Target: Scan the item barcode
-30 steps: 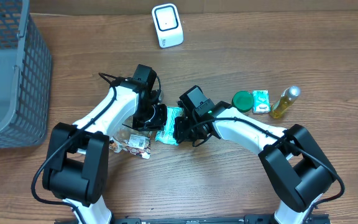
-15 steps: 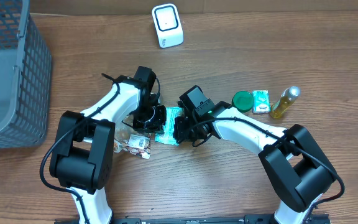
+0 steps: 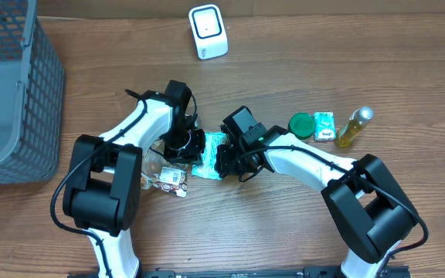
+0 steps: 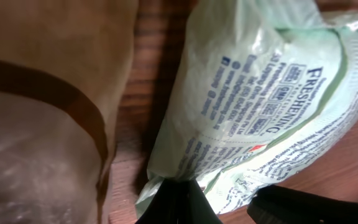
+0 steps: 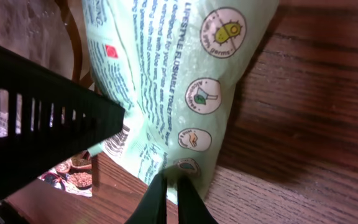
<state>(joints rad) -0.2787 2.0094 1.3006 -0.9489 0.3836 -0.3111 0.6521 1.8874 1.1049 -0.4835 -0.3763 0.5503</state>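
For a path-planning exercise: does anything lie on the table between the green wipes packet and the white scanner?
Nothing visible does. The green wipes packet, pinched by the left gripper and right gripper, has only bare table between it and the white scanner.

Left claw and right claw pinched closed, near each other, 2 arms bent inward
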